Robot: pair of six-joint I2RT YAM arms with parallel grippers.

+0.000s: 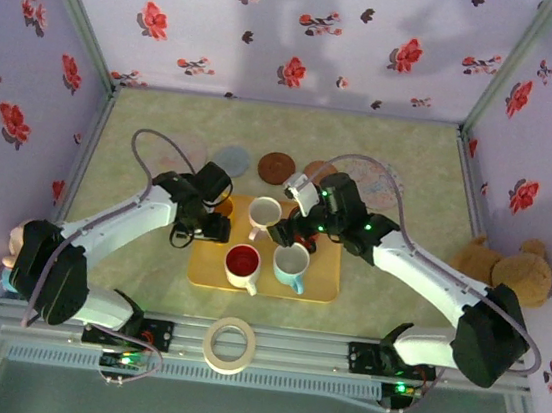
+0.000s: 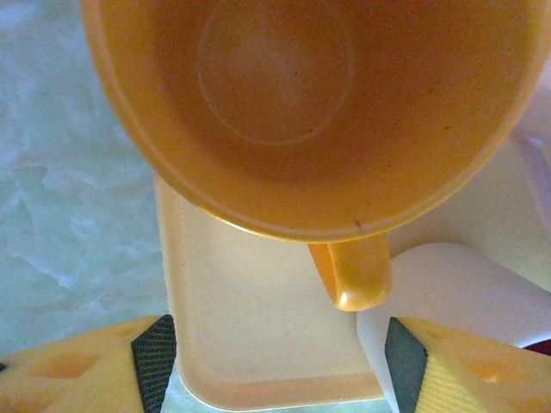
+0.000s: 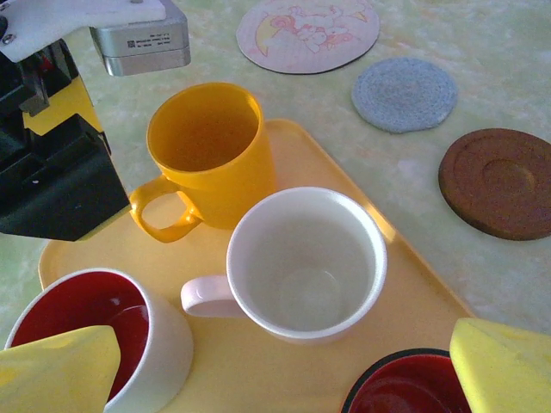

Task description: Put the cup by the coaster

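The left gripper (image 2: 280, 361) has its fingers (image 2: 86, 370) apart and holds nothing. The yellow cup (image 2: 275, 112) sits on the tray (image 2: 250, 318) just in front of it. Its handle (image 2: 353, 271) points back toward the fingers. The cup looks light, hard and a bit slippery, so the handle is the best place to grab it.

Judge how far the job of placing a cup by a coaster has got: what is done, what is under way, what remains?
Done: nothing yet; the yellow cup and the other cups stand on the tray. In hand: the left gripper, jaws open, faces the yellow cup's handle, not gripping it. Left: grip, lift and set it beside a coaster, such as the brown coaster.
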